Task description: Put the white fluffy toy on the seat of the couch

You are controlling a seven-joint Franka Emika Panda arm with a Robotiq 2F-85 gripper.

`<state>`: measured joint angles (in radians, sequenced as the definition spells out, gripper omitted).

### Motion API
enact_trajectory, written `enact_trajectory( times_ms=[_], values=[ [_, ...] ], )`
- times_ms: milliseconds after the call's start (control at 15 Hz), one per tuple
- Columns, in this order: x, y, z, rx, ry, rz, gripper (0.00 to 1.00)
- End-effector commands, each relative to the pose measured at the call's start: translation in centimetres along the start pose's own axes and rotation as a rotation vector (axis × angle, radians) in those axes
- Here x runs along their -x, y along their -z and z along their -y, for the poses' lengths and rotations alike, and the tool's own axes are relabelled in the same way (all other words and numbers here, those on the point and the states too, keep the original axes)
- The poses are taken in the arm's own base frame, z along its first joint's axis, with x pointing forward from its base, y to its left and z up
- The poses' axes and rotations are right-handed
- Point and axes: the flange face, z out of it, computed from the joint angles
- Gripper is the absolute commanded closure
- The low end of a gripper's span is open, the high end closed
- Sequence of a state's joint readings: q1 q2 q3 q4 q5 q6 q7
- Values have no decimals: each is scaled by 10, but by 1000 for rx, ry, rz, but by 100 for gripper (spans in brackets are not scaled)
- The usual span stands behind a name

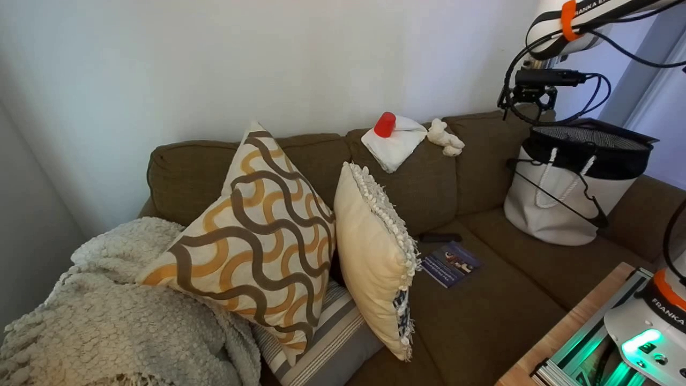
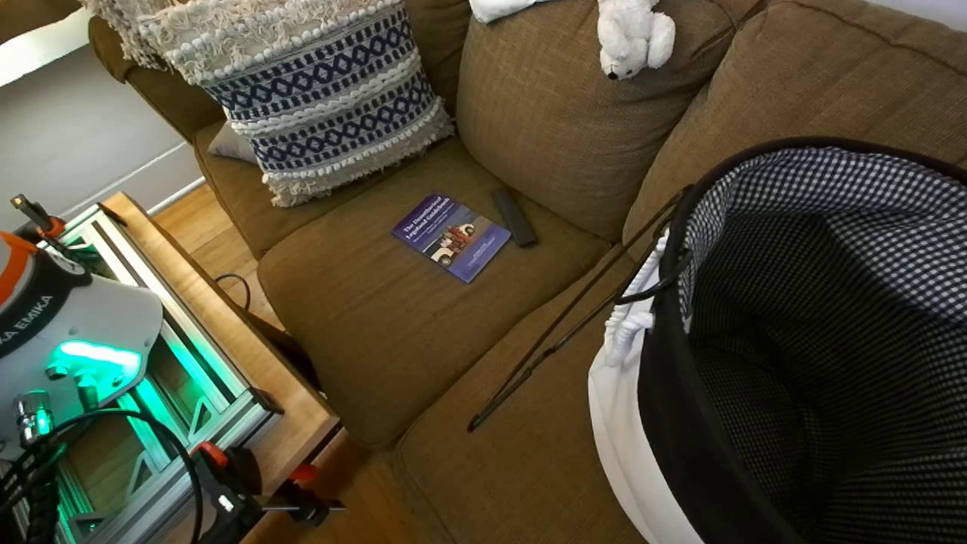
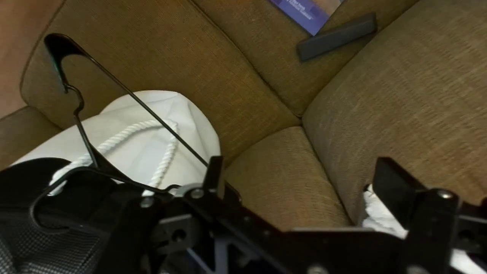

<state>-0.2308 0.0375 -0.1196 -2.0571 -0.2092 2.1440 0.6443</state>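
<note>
The white fluffy toy (image 2: pixel 633 34) looks light, soft and easily squashed, so the gripper (image 3: pixel 299 171), spread wide around nothing, should probably pinch its middle gently

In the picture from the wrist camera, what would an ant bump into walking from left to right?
White bag → purple book → dark grey bar → white fluffy toy, partly hidden behind the tool. The black hanger overlaps the bag, so I left it out.
</note>
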Motion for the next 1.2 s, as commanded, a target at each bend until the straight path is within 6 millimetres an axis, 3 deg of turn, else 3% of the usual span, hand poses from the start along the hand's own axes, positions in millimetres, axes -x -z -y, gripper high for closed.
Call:
enact_trajectory(
  times_ms=[0, 133, 200, 467, 733, 933, 1133],
  values=[
    [-33, -30, -29, 112, -160, 37, 0],
    [-43, -27, -36, 91, -280, 26, 0],
    [-34, -30, -34, 79, -192, 29, 0],
    [-44, -25, -33, 46, -246, 9, 0],
    [-52, -40, 14, -195, -162, 98, 0],
    [-60, -65, 68, -344, -138, 155, 0],
    [-86, -85, 118, -414, -120, 57, 0]
  ],
)
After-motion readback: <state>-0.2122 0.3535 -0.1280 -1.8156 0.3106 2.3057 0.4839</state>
